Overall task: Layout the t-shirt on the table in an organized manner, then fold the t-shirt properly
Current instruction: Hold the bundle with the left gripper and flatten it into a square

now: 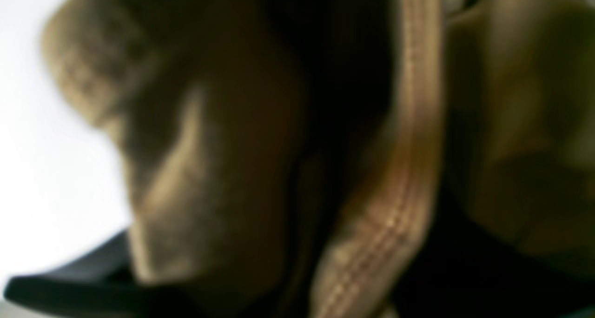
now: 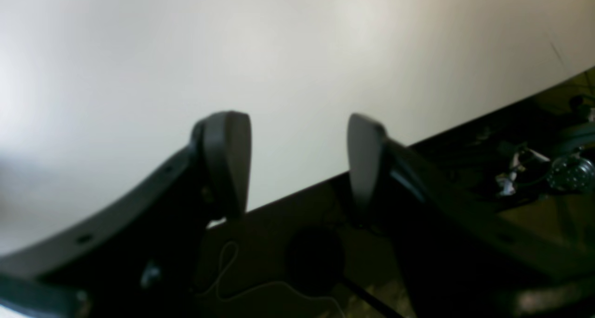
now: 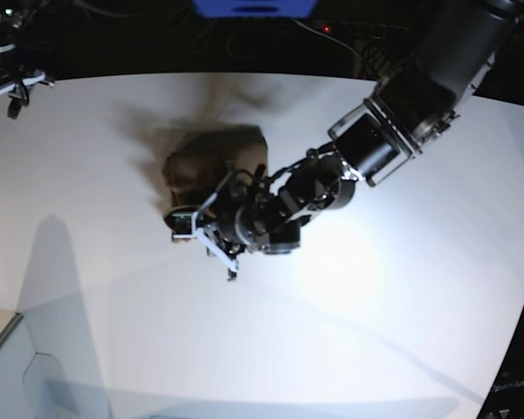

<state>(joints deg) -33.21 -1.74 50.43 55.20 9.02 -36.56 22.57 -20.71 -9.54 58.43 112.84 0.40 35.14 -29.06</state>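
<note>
The brown t-shirt (image 3: pixel 214 157) lies bunched in a crumpled heap on the white table (image 3: pixel 375 305), a little behind its middle. My left gripper (image 3: pixel 205 234) is at the heap's near-left edge, and its fingertips are buried in the cloth. In the left wrist view blurred brown cloth and a stitched hem (image 1: pixel 399 169) fill the frame, with one black finger (image 1: pixel 69 285) showing at the bottom left; the gripper is partly open and opening. My right gripper (image 2: pixel 297 160) is open and empty, hovering over the table's edge (image 2: pixel 418 141). In the base view it is at the far left corner (image 3: pixel 4 87).
Beyond the table edge in the right wrist view lie dark floor, cables and metal hardware (image 2: pixel 558 169). A grey translucent panel (image 3: pixel 35 375) sits at the near-left corner in the base view. The left arm (image 3: pixel 393 122) stretches across the table's far right.
</note>
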